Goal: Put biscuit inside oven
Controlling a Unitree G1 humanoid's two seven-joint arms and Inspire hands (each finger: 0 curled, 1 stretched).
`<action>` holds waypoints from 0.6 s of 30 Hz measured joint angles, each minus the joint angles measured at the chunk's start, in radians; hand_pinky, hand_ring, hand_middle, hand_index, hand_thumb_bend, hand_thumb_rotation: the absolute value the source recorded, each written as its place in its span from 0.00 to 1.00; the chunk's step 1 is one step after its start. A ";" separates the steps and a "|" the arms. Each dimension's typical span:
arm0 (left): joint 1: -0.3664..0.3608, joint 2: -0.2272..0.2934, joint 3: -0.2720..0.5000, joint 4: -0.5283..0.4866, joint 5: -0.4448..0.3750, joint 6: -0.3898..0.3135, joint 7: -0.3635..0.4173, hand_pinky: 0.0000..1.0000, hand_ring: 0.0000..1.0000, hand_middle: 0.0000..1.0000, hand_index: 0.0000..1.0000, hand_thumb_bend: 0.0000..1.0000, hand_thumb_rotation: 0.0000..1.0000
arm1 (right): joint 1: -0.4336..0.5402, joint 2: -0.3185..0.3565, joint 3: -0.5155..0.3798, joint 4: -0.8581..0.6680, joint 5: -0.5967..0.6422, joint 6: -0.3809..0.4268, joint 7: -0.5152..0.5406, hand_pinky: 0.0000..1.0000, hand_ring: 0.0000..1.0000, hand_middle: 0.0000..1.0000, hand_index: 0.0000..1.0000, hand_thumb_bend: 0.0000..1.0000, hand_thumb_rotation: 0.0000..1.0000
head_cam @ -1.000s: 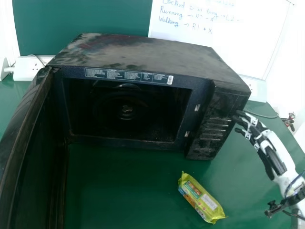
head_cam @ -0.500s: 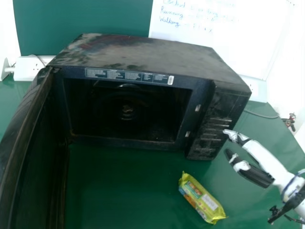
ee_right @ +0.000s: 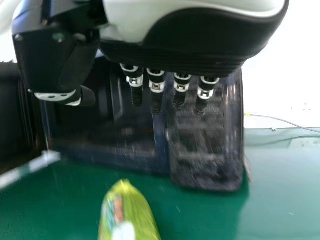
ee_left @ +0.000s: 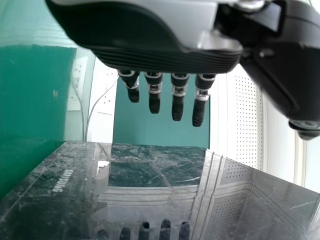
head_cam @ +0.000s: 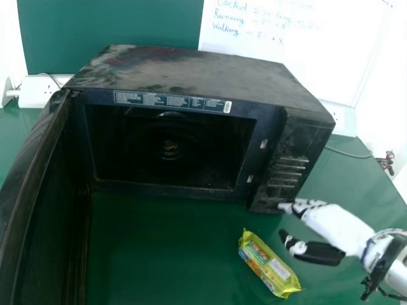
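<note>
Oven (head_cam: 191, 70); biscuit packet (head_cam: 269, 264) on green table (head_cam: 165, 254)

Prob. lab: whiteboard (head_cam: 311, 60) w/ notes (head_cam: 227, 27)

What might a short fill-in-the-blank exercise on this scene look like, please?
The colour of the table is ____.
The door of the oven stands ____, not shut.
In the head view, the hand near the biscuit packet is the robot's ____ one.

Missing words: green; open; right.
</note>
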 measured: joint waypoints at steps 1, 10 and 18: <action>0.000 -0.001 0.000 0.000 0.000 0.000 0.001 0.99 0.90 0.93 0.97 1.00 1.00 | 0.000 -0.006 0.008 -0.002 -0.008 0.001 0.007 0.96 0.92 0.97 1.00 0.51 0.81; 0.004 -0.003 0.000 -0.002 0.001 0.000 0.009 0.95 0.88 0.91 0.95 1.00 1.00 | -0.001 -0.042 0.043 -0.008 -0.046 0.003 0.029 0.98 0.93 0.97 1.00 0.50 0.83; 0.013 -0.005 -0.001 -0.024 0.012 0.002 0.025 1.00 0.92 0.96 1.00 1.00 1.00 | -0.001 -0.070 0.087 -0.037 -0.130 0.021 0.047 0.95 0.92 0.97 1.00 0.51 0.84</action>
